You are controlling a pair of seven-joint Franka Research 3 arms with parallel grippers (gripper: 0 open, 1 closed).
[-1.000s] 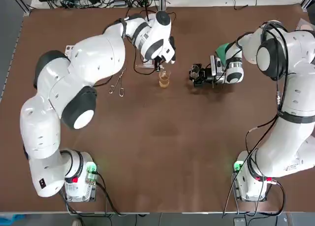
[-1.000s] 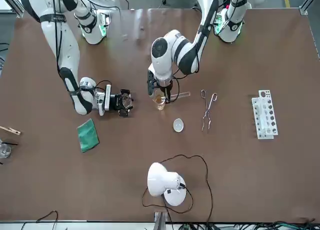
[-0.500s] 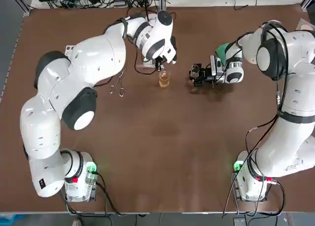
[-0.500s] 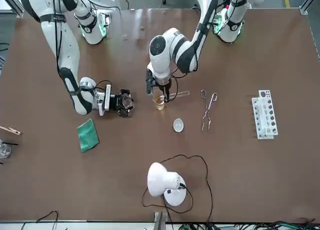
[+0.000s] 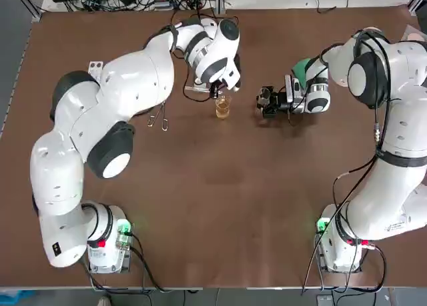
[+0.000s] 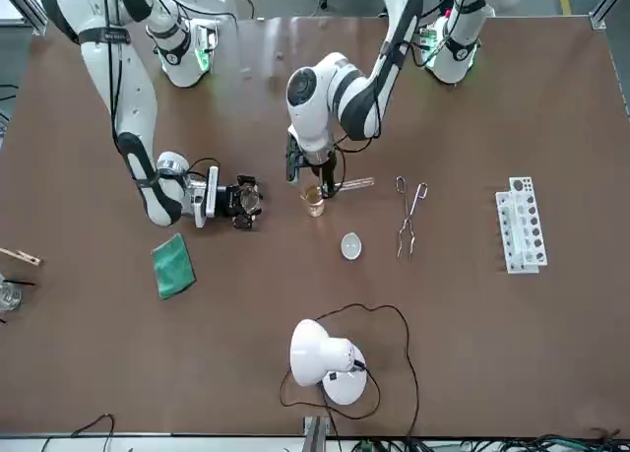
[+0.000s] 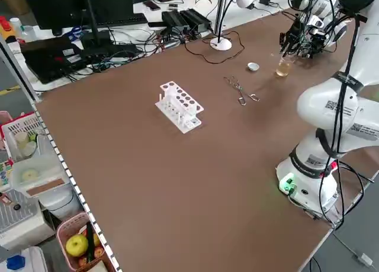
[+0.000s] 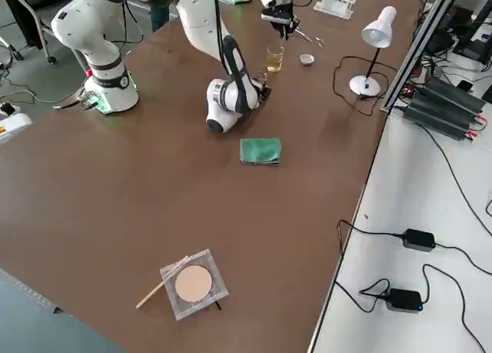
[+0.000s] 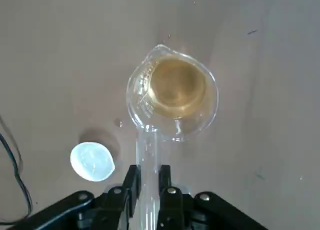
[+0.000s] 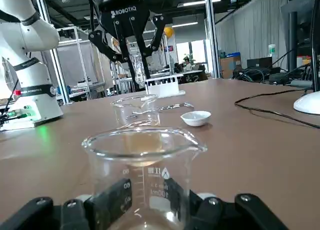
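Standing at the robot's far left, a white test tube rack (image 6: 520, 224) is well apart from the rest, and next inward a pair of metal tongs (image 6: 409, 214) lies flat on the brown table (image 5: 220, 206). Right of the tongs, the left gripper (image 5: 217, 87) hangs over the far middle of the table, fingers pointing down and clenched on a glass test tube (image 9: 147, 150). The tube is tipped close to level: its body reaches out toward the tongs' side, and its open end sits at the rim of the small beaker (image 5: 223, 107). That beaker stands upright on the table just under and beside the gripper and holds amber liquid. A little white dish (image 6: 350, 244) lies near it, on the side away from the robot and a touch toward the tongs; farther across the table stands a white desk lamp (image 6: 325, 358) with its cord looped around. Right of the small beaker, with a clear gap between them, the right gripper (image 5: 267, 103) lies low along the table, pointing toward the small beaker. Its fingers are closed around the base of a clear beaker (image 10: 145, 160), which is upright and looks empty. Beyond that wrist, farther right, a folded green cloth (image 6: 172, 265) lies flat on the table.
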